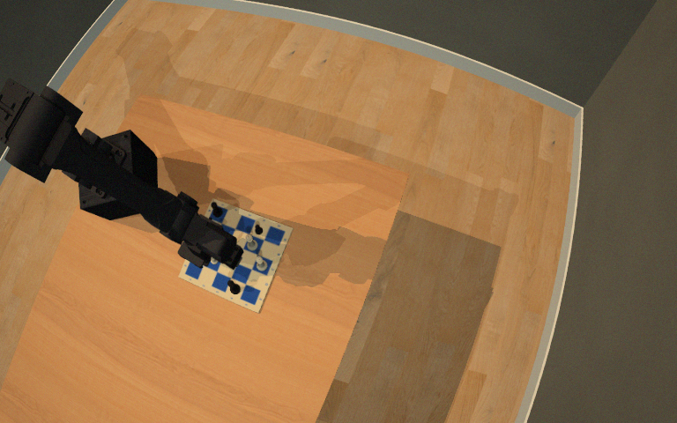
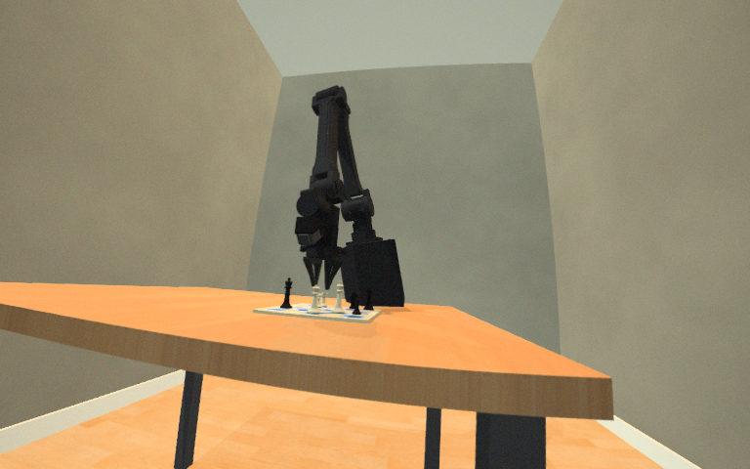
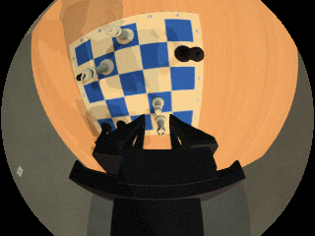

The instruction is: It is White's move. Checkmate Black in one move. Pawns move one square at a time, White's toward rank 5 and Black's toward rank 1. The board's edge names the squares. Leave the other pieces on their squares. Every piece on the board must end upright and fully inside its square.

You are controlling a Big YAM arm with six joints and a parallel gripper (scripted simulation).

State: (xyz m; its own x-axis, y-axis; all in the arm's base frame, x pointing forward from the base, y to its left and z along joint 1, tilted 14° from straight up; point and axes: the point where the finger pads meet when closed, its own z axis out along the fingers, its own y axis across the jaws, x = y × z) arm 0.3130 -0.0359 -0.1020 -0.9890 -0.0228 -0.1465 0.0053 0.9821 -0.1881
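Observation:
A small blue-and-cream chessboard [image 1: 243, 255] lies on the table. On it stand black pieces [image 1: 216, 209] [image 1: 257, 229] [image 1: 233, 285] and white pieces [image 1: 250, 243] [image 1: 261, 263]. My gripper [image 1: 219, 251] hangs low over the board's near-left part, fingers pointing down and partly open. In the wrist view a small white piece [image 3: 157, 122] stands upright between my fingertips, apart from both fingers, with a second white piece [image 3: 157, 102] just beyond it. In the side view my fingertips [image 2: 322, 280] are just above the tops of the white pieces [image 2: 314, 298].
The arm's black base [image 2: 371, 272] stands right behind the board. A tall black piece [image 2: 286, 293] stands at the board's left edge in the side view. Other white pieces [image 3: 118, 31] [image 3: 102, 67] stand at the board's far-left part.

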